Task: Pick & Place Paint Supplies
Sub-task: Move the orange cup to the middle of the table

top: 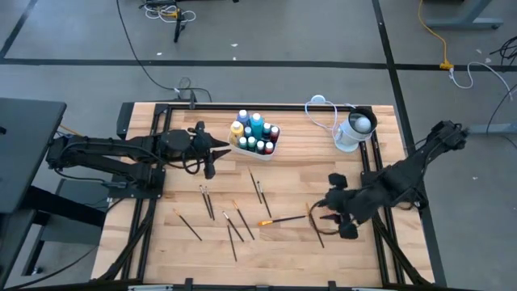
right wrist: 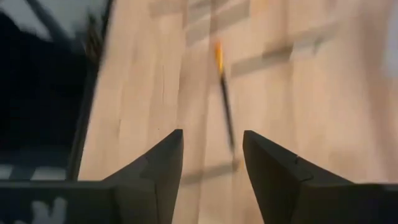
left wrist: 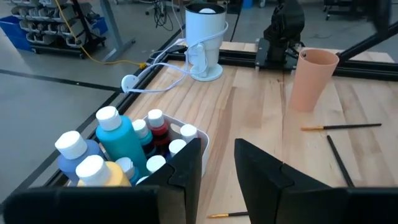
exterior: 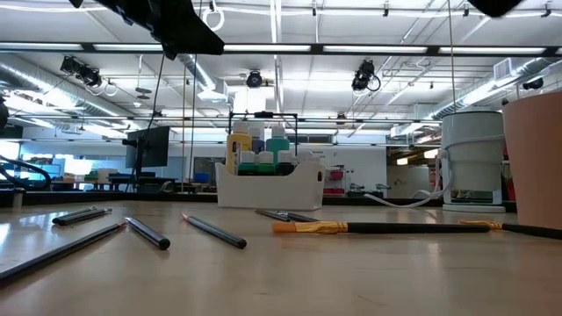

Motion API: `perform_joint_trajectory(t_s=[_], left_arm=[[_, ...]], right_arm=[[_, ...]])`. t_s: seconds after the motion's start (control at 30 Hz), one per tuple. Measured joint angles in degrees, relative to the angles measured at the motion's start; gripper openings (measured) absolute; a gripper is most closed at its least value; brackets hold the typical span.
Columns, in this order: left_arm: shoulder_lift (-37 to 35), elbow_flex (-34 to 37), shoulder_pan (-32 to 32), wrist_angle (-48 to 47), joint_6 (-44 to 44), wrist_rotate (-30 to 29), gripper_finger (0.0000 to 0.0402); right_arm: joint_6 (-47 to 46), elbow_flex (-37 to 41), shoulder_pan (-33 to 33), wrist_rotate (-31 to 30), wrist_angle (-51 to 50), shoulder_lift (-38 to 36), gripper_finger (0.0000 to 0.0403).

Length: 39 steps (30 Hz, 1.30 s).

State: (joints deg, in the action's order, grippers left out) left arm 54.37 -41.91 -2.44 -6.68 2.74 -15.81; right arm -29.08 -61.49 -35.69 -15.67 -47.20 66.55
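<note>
Currently left gripper (top: 229, 147) beside bottle tray (top: 257, 151), jaws spread, empty; right gripper (top: 317, 215) jaws spread over orange-tipped brush (top: 280, 219).

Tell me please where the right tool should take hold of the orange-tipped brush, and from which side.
Probably the dark handle of the orange-tipped brush, about mid-length, coming from above. It lies flat on the table and is thin, so the open fingers of the right tool should straddle it crosswise. No other brush touches it there.

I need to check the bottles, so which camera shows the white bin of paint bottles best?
The left wrist view: the white bin sits close, bottle colours clear. The high view shows it small from above; the low view shows its side. The right wrist view misses it.
</note>
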Motion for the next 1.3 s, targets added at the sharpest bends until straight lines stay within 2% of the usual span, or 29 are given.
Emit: perform_joint_trajectory(t_s=[0.17, 0.3, 0.4, 0.8, 0.93, 1.07, 1.1, 1.3], left_arm=[[0.0, 0.0, 0.0, -0.32, 0.49, 0.24, 0.0103], [0.0, 0.0, 0.0, -0.28, -0.04, 0.24, 0.0103], [0.0, 0.0, 0.0, 0.12, -0.1, 0.24, 0.0103], [0.0, 0.0, 0.0, 0.11, -1.22, 0.24, 0.0103], [0.0, 0.0, 0.0, 0.11, -1.25, 0.24, 0.0103], [0.0, 0.0, 0.0, 0.13, -1.5, 0.24, 0.0103], [0.0, 0.0, 0.0, 0.17, -1.5, 0.22, 0.0103], [0.0, 0.0, 0.0, 3.95, -4.78, 0.22, 0.0103]], right_arm=[[-5.07, -0.21, 2.14, 8.97, -11.82, 5.48, 0.0172], [-5.19, -0.21, 4.0, 12.37, -18.94, 7.77, 0.0171], [-6.31, -0.21, 5.49, 14.9, -20.68, 8.08, 0.0171], [-3.34, 3.64, 6.76, 12.86, -19.32, 8.06, 0.0164], [-0.9, 5.13, 6.78, 11.37, -19.15, 8.08, 0.0118], [1.84, 5.13, 6.8, 8.25, -16.29, 8.06, 0.0025], [3.52, 5.13, 6.8, 8.25, -14.69, 8.06, 0.0014], [10.6, 2.16, 8.49, 9.3, -7.41, 8.08, 0.0006]])
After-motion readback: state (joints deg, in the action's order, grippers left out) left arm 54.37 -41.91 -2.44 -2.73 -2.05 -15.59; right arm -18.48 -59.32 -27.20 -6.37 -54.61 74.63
